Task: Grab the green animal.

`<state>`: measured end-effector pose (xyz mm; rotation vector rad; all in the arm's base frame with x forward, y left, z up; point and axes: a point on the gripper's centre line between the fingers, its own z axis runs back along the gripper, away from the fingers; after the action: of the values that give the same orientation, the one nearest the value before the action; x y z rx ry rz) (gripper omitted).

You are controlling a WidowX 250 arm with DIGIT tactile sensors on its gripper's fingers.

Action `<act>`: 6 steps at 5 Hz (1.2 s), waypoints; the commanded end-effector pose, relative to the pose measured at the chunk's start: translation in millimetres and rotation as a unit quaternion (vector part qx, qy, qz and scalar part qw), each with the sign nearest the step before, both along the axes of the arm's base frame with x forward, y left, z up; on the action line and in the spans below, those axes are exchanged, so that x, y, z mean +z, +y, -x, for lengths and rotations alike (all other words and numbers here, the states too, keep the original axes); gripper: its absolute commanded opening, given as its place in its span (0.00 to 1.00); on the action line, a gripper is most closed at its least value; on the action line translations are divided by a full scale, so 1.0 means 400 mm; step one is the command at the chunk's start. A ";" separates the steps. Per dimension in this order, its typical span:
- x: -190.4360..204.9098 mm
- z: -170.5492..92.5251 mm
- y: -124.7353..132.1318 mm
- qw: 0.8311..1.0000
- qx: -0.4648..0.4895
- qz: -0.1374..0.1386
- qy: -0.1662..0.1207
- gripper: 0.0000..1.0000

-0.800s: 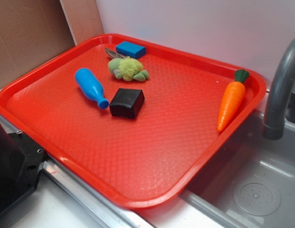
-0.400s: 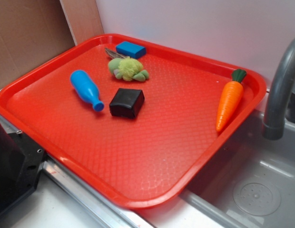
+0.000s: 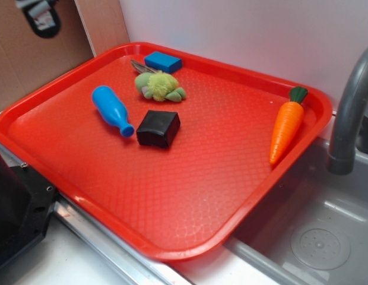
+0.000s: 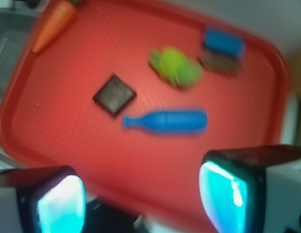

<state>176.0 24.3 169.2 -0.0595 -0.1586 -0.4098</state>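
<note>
Fuzzy yellow-green animal (image 3: 159, 86) lies near tray's (image 3: 190, 249) far edge, just in front of blue block (image 3: 162, 61); blue bottle (image 3: 113, 110) and black block (image 3: 158, 128) near. Pincer (image 4: 141, 196) spread, empty, high above tray. Advice: descend centred over plush body, jaws clear of blue block, then close.

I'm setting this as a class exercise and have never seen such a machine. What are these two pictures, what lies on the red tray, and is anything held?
A robot arm works over a red plastic tray beside a grey sink. One picture looks on from outside; the other, blurred, looks down from the arm's wrist, past its tool, which is open and holds nothing. On the tray lie a fuzzy yellow-green plush animal, a blue plastic bottle, a black block, a blue rectangular block and an orange toy carrot.
</note>
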 end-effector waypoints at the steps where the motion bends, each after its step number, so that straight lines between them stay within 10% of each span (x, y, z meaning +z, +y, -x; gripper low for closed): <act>1: -0.126 -0.176 0.012 0.992 -0.116 -0.033 -0.026 1.00; 4: -0.341 -0.284 0.011 0.982 -0.182 -0.054 0.014 1.00; 5: -0.396 -0.288 -0.011 0.981 -0.184 -0.055 0.043 0.00; 6: -0.387 -0.262 -0.035 0.981 -0.173 -0.071 0.051 0.00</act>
<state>280.8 25.0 17.0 0.0378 -0.0157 -0.7231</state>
